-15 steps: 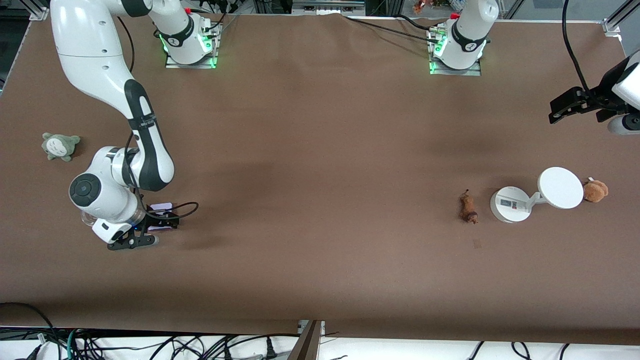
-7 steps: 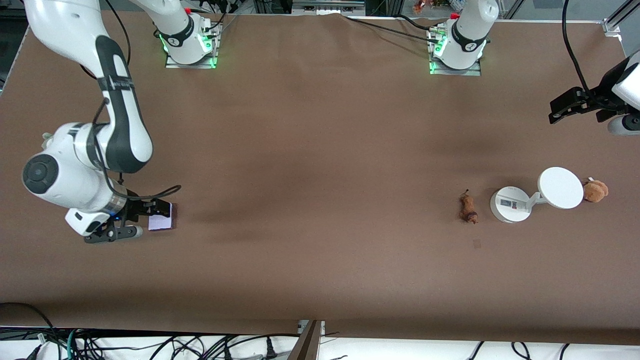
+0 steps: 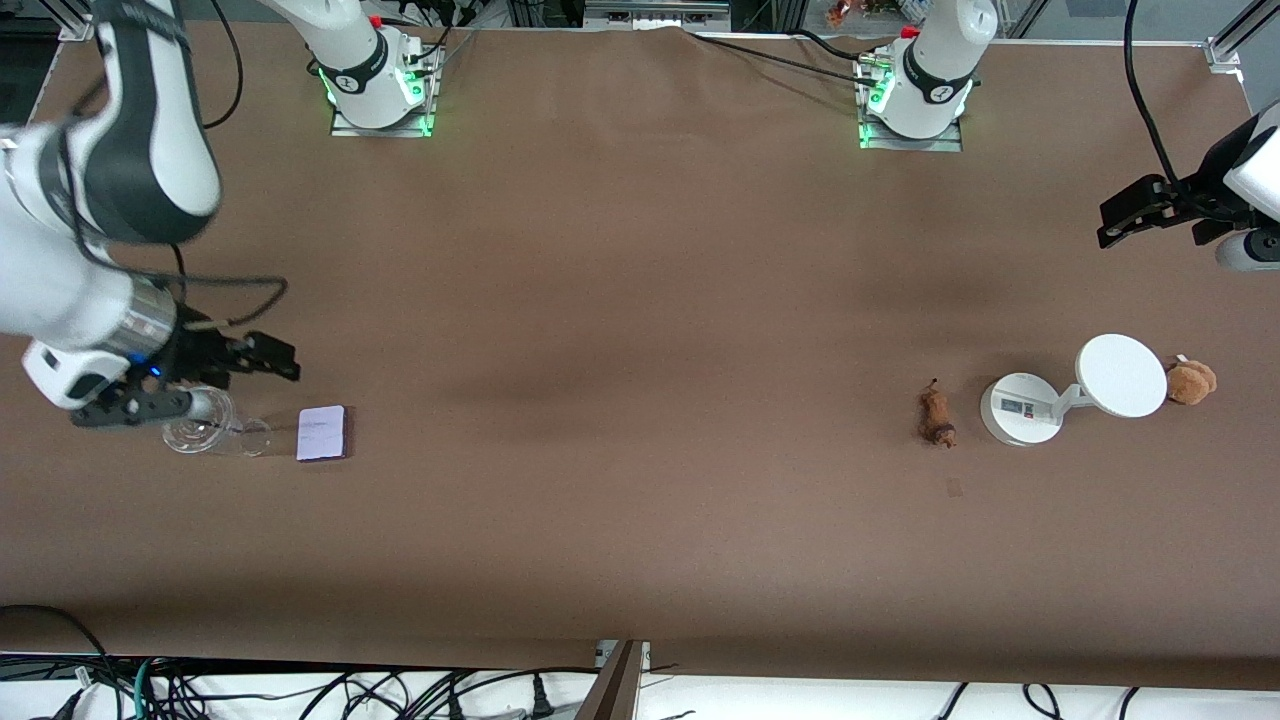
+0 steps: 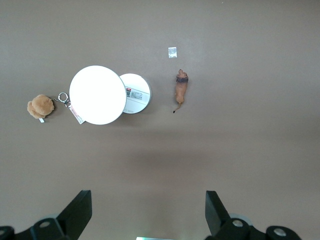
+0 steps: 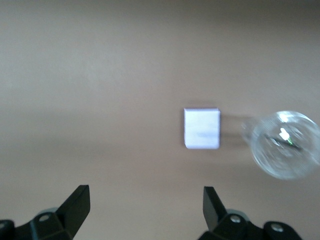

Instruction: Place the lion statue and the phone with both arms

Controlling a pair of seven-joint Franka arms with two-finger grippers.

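- Brown cloth covers the whole counter, with both arm bases along the upper edge of the front view and cables below its lower edge.
- At mid-height in the frame, toward the right arm's end, the phone lies flat and square on the counter with nothing touching it. It looks set down and released.
- The right end effector hangs over a clear glass standing just beside the phone. Its fingers are spread wide and hold nothing. In the right wrist view the phone sits well clear of the spread right end effector, with the glass next to it.
- The lion statue lies on its side toward the left arm's end, just beside a white stand with a tilted disc. A brown plush toy lies near the disc's edge.
- The left end effector waits high near the frame's edge, over bare counter. Its fingers are spread and empty.
- From the left wrist view, the statue is apart from the stand, so there seems to be room for fingers to come down around its narrow body.
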